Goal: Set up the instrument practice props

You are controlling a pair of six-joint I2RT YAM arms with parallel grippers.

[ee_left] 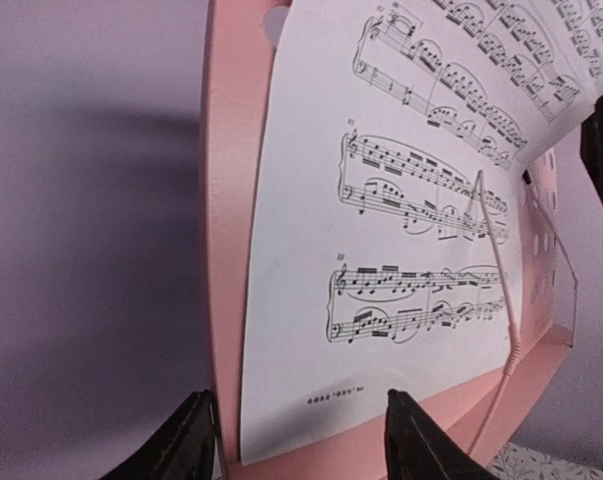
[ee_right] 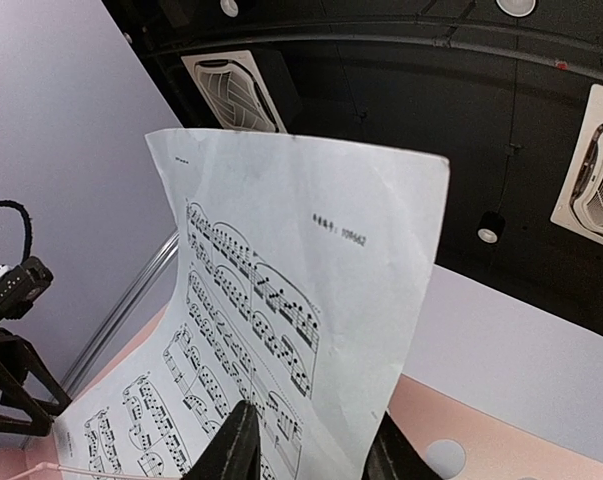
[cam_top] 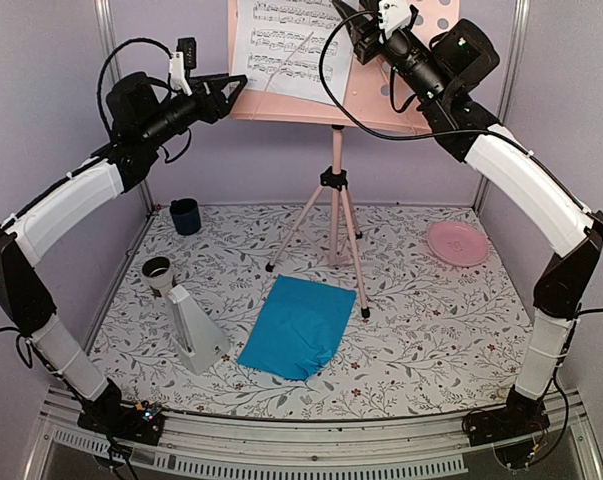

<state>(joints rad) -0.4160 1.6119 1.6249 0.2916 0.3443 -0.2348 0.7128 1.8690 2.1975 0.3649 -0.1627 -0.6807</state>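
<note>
The pink tripod music stand (cam_top: 334, 200) stands at the back, its hole-punched tray (cam_top: 421, 60) at the top. The white sheet of music (cam_top: 281, 45) rests on the tray under a thin pink retaining wire (ee_left: 493, 270). My left gripper (cam_top: 236, 88) is open at the tray's left edge, and in the left wrist view (ee_left: 296, 440) its fingers straddle the sheet's (ee_left: 381, 200) corner. My right gripper (cam_top: 349, 22) is open with the sheet's curled free edge (ee_right: 311, 280) between its fingers (ee_right: 236, 445). The bright blue sheet (cam_top: 299, 325) lies on the table. The white pyramid metronome (cam_top: 194, 328) stands left of it.
A dark blue cup (cam_top: 185, 215) sits at the back left and a round pink plate (cam_top: 457, 243) at the right. A small round white cup-like object (cam_top: 159, 272) stands by the metronome. The stand's legs (cam_top: 356, 270) spread over the patterned table centre. Walls enclose the sides.
</note>
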